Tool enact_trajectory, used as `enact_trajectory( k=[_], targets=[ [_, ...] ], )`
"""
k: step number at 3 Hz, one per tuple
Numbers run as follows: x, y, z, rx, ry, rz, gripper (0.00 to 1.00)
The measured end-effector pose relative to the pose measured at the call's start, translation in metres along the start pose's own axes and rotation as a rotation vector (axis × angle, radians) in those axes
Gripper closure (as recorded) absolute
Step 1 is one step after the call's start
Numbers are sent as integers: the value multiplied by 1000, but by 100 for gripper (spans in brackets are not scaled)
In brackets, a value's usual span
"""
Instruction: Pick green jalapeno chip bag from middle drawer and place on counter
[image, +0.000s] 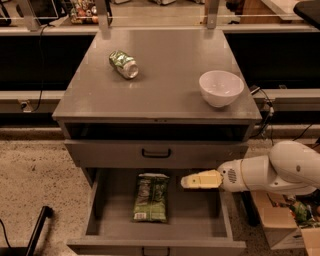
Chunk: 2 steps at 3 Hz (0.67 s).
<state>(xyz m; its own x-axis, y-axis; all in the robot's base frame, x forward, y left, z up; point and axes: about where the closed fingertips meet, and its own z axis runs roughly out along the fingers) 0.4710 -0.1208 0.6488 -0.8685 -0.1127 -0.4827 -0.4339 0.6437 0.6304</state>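
The green jalapeno chip bag (151, 197) lies flat on the floor of the open middle drawer (100, 200), left of centre, its white label toward the front. My gripper (186, 181) reaches in from the right over the drawer, just right of the bag's far end and a little above it, apart from the bag. The grey counter (165, 80) tops the cabinet above.
A small green-and-silver can (123, 64) lies on its side on the counter's back left. A white bowl (221, 88) stands at the counter's right edge. A shut drawer front (156, 153) sits above the open one. Cardboard boxes (285, 225) stand on the floor at right.
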Motion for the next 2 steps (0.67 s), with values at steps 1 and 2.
enact_trajectory(
  k=[1,2],
  targets=[
    [5,-9,16,28,40,69,0],
    [27,-39,53,53,80,227,0]
  ],
)
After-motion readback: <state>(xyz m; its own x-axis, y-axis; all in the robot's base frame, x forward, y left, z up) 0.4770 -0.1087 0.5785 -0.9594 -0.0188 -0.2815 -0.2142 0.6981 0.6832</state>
